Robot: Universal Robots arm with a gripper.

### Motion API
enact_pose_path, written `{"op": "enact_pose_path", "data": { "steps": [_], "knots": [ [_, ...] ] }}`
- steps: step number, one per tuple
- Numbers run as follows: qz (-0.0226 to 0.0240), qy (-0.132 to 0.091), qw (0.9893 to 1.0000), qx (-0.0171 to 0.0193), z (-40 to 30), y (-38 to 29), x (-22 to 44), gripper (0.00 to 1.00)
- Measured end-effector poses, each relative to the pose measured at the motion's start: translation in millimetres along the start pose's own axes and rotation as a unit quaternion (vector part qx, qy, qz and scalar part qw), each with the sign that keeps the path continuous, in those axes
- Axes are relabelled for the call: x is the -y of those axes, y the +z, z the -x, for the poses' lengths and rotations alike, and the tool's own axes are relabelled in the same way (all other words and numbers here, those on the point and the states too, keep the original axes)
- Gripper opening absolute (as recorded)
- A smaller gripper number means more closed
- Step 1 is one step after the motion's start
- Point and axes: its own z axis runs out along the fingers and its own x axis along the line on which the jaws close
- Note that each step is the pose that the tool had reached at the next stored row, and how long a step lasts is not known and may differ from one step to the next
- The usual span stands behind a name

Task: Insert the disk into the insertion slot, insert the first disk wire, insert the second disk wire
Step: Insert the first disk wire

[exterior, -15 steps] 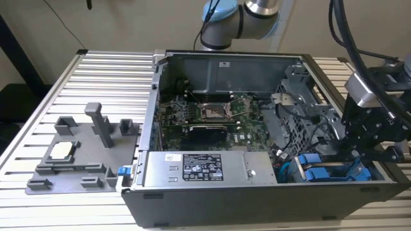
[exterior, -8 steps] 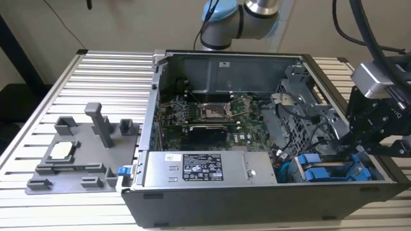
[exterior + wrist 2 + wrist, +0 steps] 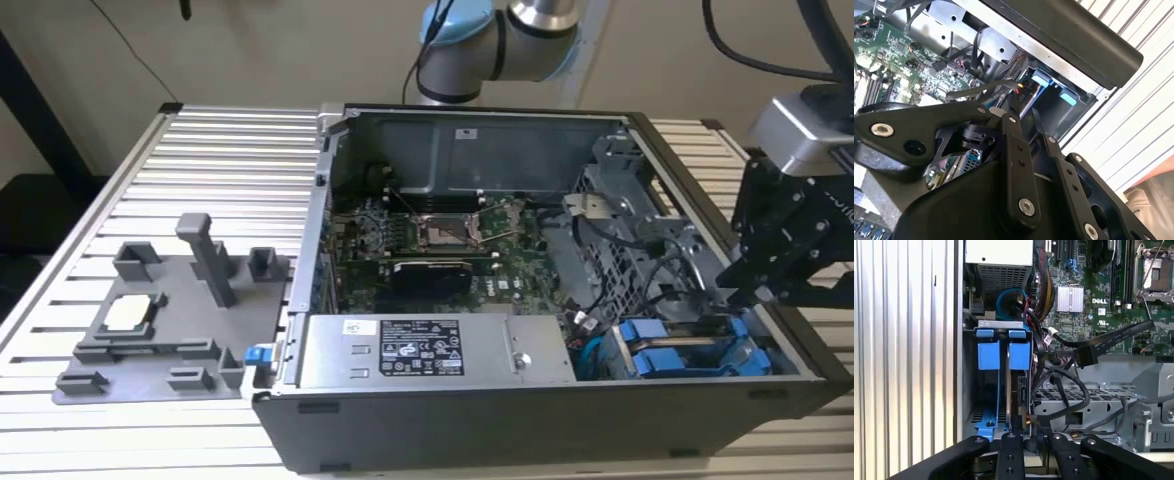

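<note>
Disk (image 3: 1019, 356): seated in the bay slot at the 4 o'clock corner of the case (image 3: 534, 425) in the exterior view, beside a second blue carrier (image 3: 988, 355). Insertion judged done; neither wire seen seated, so both judged outstanding.
Gripper (image 3: 1031, 435): at the disk's back end, just by a plug (image 3: 1021, 88) with yellow and red leads; whether it pinches anything cannot be told.
Obstructions: black cables (image 3: 1069, 387) looping beside the bay; a loose flat cable (image 3: 1114, 337) over the motherboard (image 3: 441, 235).
Also present: power supply (image 3: 427, 350); grey fixture (image 3: 147, 345) at 9 o'clock on the slatted table (image 3: 227, 150).
</note>
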Motion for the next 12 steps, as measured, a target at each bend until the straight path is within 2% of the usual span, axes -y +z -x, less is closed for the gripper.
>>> {"op": "enact_pose_path", "data": {
  "steps": [9,12],
  "knots": [
    [0.0000,0.000,1.0000,-0.0003,1.9,-21.5,-0.3,0.26],
    [0.0000,0.000,1.0000,-0.0020,2.4,-25.3,-0.5,0.26]
  ]
}}
